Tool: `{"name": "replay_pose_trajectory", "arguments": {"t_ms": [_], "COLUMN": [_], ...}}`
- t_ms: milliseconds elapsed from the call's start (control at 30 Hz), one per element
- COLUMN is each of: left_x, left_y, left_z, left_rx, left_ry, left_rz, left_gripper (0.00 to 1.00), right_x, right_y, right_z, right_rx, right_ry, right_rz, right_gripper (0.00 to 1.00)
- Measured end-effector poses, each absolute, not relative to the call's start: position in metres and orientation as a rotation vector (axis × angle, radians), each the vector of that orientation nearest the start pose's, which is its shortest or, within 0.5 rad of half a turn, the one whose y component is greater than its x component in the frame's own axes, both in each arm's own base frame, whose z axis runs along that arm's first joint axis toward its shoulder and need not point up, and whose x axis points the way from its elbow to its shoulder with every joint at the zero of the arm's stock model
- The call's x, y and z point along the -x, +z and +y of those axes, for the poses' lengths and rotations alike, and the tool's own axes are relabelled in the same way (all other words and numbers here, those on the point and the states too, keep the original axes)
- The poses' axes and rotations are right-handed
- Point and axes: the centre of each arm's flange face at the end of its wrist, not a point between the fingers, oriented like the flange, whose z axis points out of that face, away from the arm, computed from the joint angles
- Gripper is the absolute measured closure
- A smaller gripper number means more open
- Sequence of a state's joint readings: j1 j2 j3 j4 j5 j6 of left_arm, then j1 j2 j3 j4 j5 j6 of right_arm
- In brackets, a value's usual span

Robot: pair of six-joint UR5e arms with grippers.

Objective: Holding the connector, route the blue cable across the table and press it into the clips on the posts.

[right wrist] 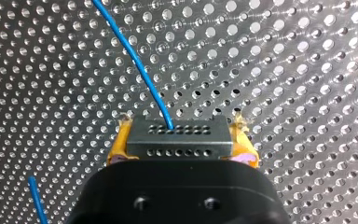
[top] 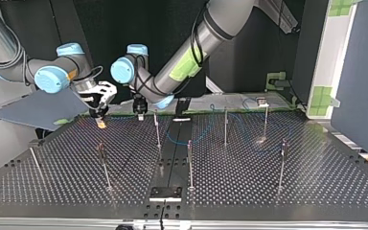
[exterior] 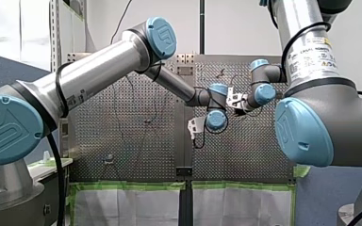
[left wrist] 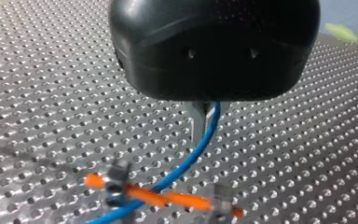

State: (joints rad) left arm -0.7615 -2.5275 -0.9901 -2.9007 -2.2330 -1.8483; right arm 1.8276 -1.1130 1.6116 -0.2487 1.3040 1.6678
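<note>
My right tool fills the near edge of its wrist view: black housing, yellow pads clamped on the two ends of a grey metal connector block with rows of small holes. A thin blue cable leaves the block's far face and runs off over the perforated metal worktop. My left tool has its narrow metal fingers closed on the blue cable. In the top view both tools stand close together at the worktop's rear left. The cable lies slack among the thin upright metal posts.
</note>
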Motion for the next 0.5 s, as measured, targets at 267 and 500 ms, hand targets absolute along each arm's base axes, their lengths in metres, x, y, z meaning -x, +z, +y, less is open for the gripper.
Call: {"name": "replay_pose_trajectory", "arguments": {"t_ms": [267,500], "left_x": [-0.513,-0.503], "left_y": [0.171,0.207], "left_z": [-0.591,-0.590], "left_rx": [0.113,0.142], "left_ry": [-0.213,-0.209], "left_rz": [1.674,1.674], "left_gripper": [1.00,1.00], "right_x": [-0.307,-0.305], "right_y": [0.253,0.288], "right_z": [-0.541,-0.538], "right_rx": [-1.739,-1.714], "right_ry": [1.530,1.576], "right_rz": [-1.184,-1.146], "right_gripper": [1.00,1.00]}}
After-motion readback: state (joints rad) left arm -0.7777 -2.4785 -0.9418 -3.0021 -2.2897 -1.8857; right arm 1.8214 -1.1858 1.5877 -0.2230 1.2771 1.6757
